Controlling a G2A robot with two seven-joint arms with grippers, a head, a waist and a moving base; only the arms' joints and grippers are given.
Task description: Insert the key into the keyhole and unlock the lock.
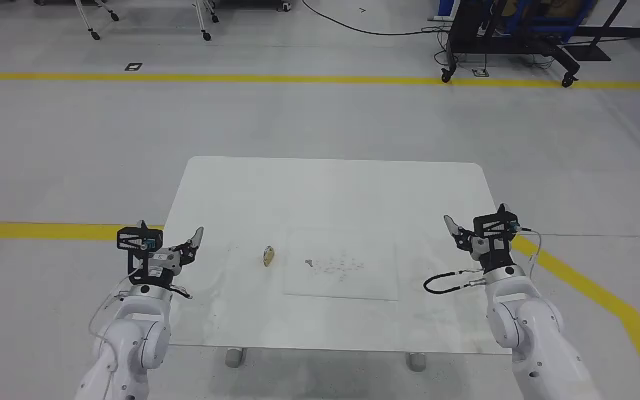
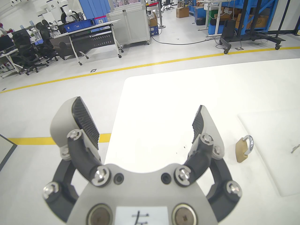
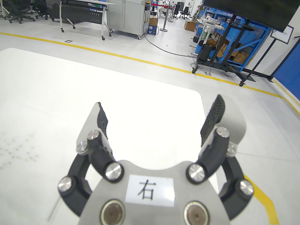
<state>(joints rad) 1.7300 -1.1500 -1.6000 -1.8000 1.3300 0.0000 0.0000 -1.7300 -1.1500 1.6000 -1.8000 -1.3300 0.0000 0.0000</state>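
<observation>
Found the lock (image 1: 268, 256) lying on the white table (image 1: 330, 190), just left of a thin clear mat (image 1: 345, 288). Made out a small grey piece on the mat near the lock, probably the key (image 1: 309, 263), too small to be sure. Noted faint dark specks (image 1: 345, 266) on the mat beside it, and a black cable (image 1: 440, 283) looped over the table's right side by the right arm. Placed the left gripper (image 1: 171, 232) raised at the table's left edge, well apart from the lock, jaws spread wide and grasping nothing, one finger above the table and the other above the floor. Placed the right gripper (image 1: 476, 217) likewise at the right edge, spread wide, nothing between the pads. Got from the left wrist view the lock's brass body and its steel shackle (image 2: 249, 143) pointing toward the mat's edge; from the top view, just a small yellowish shape.
</observation>
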